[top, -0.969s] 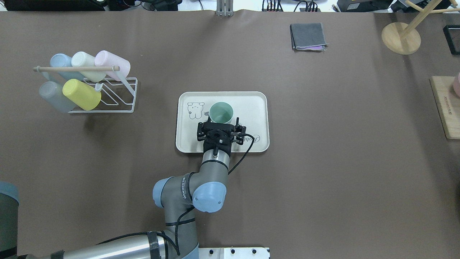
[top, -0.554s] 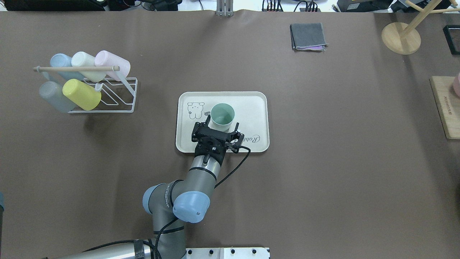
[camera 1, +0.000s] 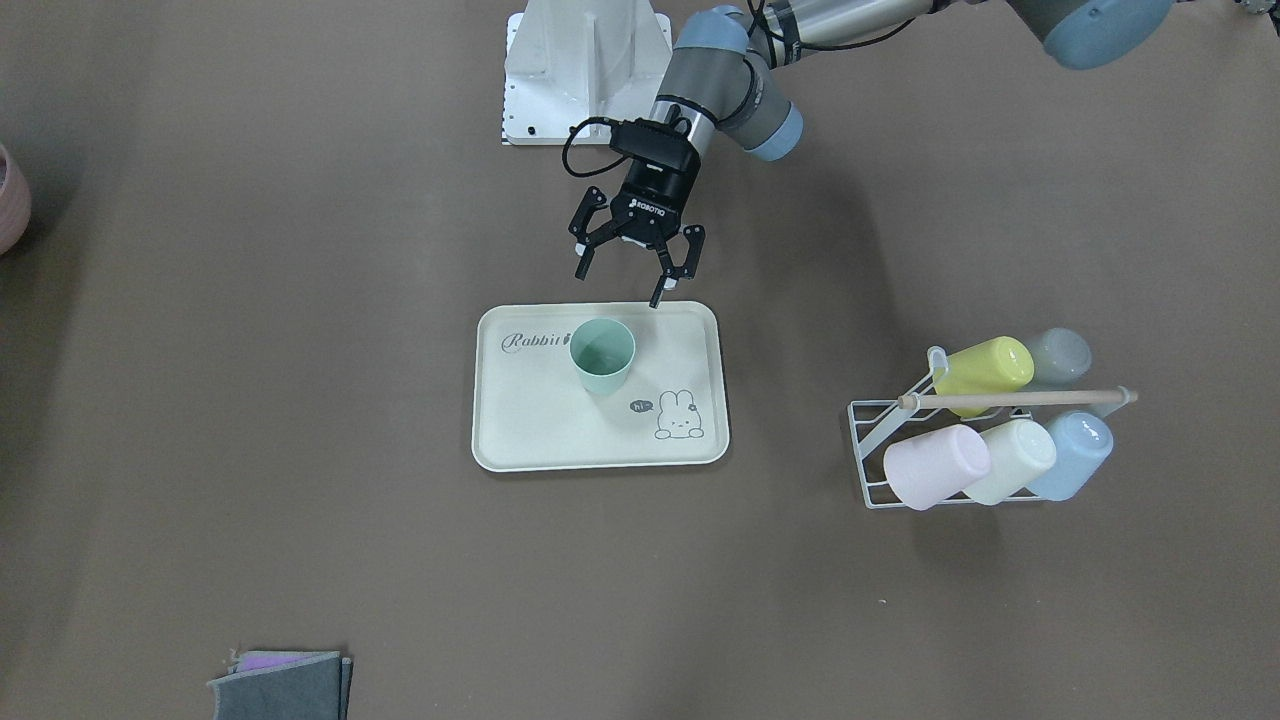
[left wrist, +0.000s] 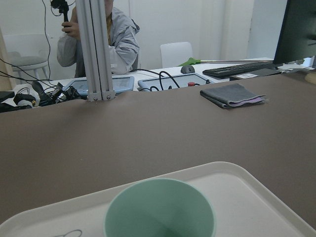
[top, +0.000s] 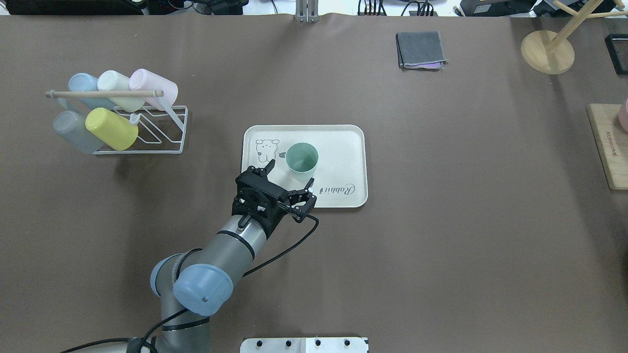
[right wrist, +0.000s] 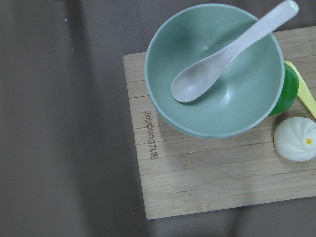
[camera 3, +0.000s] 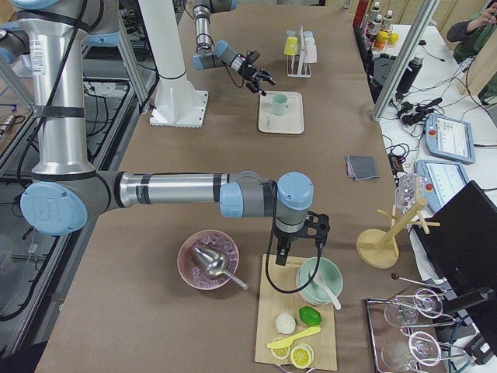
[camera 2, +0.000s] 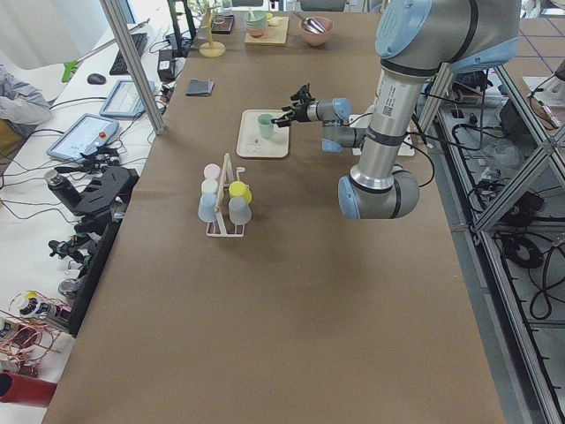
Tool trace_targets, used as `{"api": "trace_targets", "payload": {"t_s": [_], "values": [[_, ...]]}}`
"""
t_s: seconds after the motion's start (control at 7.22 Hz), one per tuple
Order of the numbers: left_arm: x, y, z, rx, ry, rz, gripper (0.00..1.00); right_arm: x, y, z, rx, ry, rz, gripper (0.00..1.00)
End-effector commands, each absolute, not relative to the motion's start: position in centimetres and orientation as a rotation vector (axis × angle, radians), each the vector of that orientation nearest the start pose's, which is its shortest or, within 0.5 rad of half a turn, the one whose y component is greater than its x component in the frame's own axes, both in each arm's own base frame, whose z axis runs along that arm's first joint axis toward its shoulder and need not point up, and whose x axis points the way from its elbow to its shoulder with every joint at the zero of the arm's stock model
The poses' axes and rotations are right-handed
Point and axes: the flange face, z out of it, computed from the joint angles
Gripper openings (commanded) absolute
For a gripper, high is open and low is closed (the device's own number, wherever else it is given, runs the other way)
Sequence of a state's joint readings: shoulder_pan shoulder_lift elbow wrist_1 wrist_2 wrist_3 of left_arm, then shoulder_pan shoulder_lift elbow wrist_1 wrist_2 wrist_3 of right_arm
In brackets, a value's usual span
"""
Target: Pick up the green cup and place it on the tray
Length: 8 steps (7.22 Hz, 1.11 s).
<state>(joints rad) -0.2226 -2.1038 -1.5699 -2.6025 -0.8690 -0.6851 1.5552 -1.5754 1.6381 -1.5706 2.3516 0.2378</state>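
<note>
Our left tool (camera 1: 630, 270) is spread wide and holds nothing. It sits at the robot-side edge of the tray (camera 1: 556, 425), apart from the green cup (camera 1: 602, 356). The cup stands upright on the tray, beside the "Rabbit" script. Our right tool (camera 3: 301, 242) hovers over a wooden board (camera 3: 289, 330) near a bowl (camera 3: 317, 281); it is wide open.

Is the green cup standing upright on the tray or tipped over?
Upright: the green cup has its open mouth facing up in the overhead view, base on the tray, with the open left gripper clear of it.
</note>
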Motion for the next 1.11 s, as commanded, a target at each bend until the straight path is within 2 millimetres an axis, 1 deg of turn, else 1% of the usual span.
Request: {"api": "trace_targets", "payload": {"t_s": [0.0,0.14,0.28,0.42,0.55,0.69,0.83,0.97], "values": [[50.9,-38.3,20.5,1.135,0.992,0.112,0.99,5.6,-49.4,62.7,-0.038,-0.783,0.186,1.00],[48.8,-42.2,20.5,1.066,0.958,0.156,0.99,5.6,-49.4,62.8,-0.039,-0.783,0.186,1.00],[44.7,-47.8,21.3,0.968,0.880,0.169,0.99,5.6,-49.4,62.8,-0.039,-0.782,0.186,1.00],[39.8,-52.8,21.6,0.842,0.837,0.165,0.99,5.6,-49.4,62.8,-0.039,-0.781,0.186,1.00],[33.7,-57.1,22.9,0.755,0.793,0.124,0.99,5.6,-49.3,62.9,-0.041,-0.781,0.187,1.00],[27.0,-60.6,24.6,0.649,0.731,0.102,0.99,5.6,-49.3,62.8,-0.039,-0.781,0.186,1.00],[19.8,-63.0,27.1,0.544,0.685,0.139,0.99,5.6,-49.3,62.8,-0.039,-0.781,0.186,1.00],[13.2,-64.0,30.2,0.421,0.672,0.113,0.99,5.6,-49.3,62.8,-0.039,-0.781,0.186,1.00]]}}
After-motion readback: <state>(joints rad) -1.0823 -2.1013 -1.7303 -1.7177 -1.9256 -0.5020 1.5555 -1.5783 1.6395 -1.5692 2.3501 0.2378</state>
